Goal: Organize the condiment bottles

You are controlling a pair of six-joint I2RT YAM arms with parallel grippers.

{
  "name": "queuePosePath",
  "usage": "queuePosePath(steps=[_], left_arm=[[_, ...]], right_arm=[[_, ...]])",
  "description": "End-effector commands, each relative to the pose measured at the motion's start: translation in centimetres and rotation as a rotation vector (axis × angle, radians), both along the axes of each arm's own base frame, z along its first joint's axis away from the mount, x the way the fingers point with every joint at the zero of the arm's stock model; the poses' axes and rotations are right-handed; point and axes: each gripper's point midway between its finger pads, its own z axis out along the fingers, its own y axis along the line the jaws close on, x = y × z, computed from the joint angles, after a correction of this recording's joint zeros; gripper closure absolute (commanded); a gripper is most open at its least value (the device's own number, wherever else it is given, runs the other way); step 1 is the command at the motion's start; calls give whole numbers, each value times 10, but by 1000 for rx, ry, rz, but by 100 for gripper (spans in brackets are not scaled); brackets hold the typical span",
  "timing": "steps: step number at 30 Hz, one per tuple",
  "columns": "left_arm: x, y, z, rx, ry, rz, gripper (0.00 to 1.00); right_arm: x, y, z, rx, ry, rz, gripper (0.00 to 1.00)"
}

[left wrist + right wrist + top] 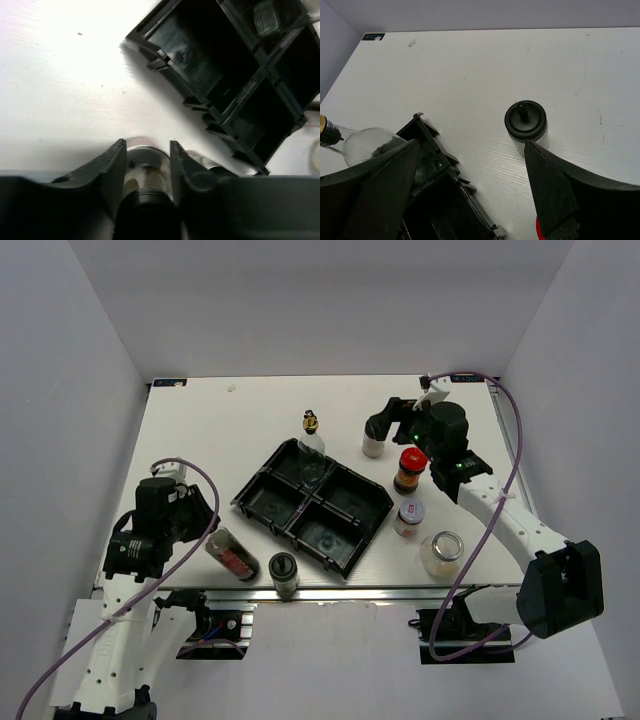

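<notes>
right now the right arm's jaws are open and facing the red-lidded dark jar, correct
No: the right wrist view shows the open jaws facing the black-capped white shaker; the red-lidded dark jar stands beside the arm.

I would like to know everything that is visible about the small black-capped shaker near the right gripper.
The shaker is short and round: a glossy black cap with a small knob in its middle, over a whitish body. It stands upright on the white table, beyond the black tray and apart from it. The open right gripper points at it, with one fingertip close beside it, but does not hold it.
</notes>
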Motion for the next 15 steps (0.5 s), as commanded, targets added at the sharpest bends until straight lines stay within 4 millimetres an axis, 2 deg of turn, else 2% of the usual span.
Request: queuePosePath(steps=[1,3,7,11,12,15], left_arm=[[3,-8,4,-43,3,-8,63],[7,-8,11,-44,-22,-8,72],[15,-6,29,-42,-71,12,100],[25,2,61,-25,-158,54,100],[29,7,79,-15,-202,84,100],[39,13,114,-17,-317,127,100]], right_arm=[[5,-3,10,26,-36,-9,11],[5,0,9,30,-32,17,11],[7,-1,5,29,-23,21,11],[9,-2,3,31,-16,27,11],[10,-4,3,32,-15,25,11],[11,-6,2,32,-13,28,11]])
